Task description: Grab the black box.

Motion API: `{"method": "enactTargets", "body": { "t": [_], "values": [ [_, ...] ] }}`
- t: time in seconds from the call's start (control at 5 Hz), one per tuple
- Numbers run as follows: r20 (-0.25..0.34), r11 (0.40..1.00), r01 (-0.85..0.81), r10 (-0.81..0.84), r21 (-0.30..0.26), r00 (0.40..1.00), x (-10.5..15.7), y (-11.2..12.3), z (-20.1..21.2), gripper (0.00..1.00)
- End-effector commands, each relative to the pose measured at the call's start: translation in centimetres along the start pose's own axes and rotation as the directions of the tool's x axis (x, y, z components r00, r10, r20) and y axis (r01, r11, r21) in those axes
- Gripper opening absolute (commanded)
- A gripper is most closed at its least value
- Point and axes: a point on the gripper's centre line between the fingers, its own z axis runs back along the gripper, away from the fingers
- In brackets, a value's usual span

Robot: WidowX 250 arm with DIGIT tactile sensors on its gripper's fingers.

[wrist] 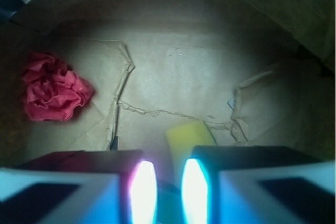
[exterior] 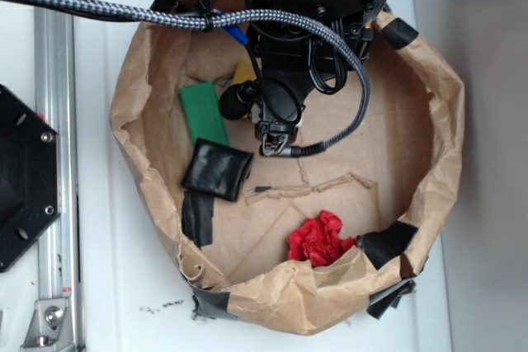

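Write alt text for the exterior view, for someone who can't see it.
Seen from above, a black robot arm hangs over a crumpled brown paper bin, its gripper hidden under the arm. On the bin floor, a glossy black box lies beside a green block, with a crumpled red wad near the front wall.

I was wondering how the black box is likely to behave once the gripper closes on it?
The black box looks glossy, so it may slip between the fingers. Its dented, rounded edges suggest thin walls that could give under squeeze. It lies flat on the paper, so it should slide, not roll.
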Motion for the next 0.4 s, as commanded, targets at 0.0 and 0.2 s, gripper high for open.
{"method": "enactTargets", "body": {
  "t": [0.0, 0.2],
  "values": [
    [-0.107, 0.988, 0.15, -0.147, 0.022, 0.983, -4.1, -4.1, -4.6, 1.0],
    [-0.144, 0.98, 0.195, -0.19, 0.027, 0.971, -5.4, -5.1, -6.3, 1.0]
  ]
}}
